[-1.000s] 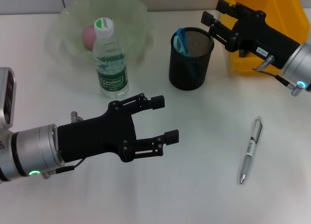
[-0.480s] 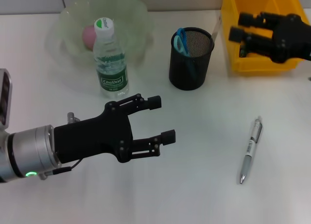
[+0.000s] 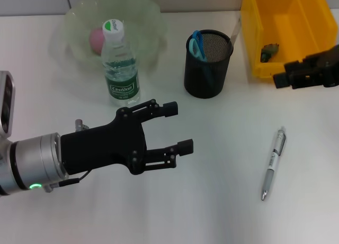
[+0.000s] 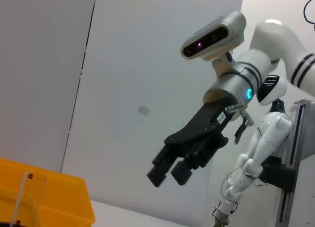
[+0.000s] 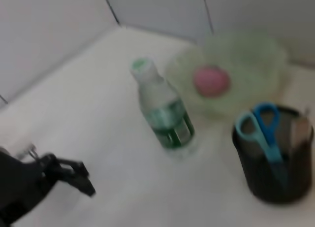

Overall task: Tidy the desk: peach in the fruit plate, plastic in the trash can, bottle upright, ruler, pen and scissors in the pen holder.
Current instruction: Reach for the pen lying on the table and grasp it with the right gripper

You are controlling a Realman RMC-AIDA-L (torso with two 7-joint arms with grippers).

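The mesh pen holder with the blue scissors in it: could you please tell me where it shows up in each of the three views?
Head view: the pen holder stands upper centre, between the water bottle and the yellow bin.
Left wrist view: bottom left corner; only its rim and the clear ruler standing in it show.
Right wrist view: lower right corner, scissors inside.
Shared landmark: the water bottle, in the head and right wrist views.

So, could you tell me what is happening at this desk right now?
The robot is partway through tidying. The peach lies in the fruit plate, the bottle stands upright, and the scissors sit in the pen holder. The pen lies on the desk, not yet picked up. The left gripper hovers open and empty near the bottle. The right gripper is by the yellow trash can, holding nothing visible.
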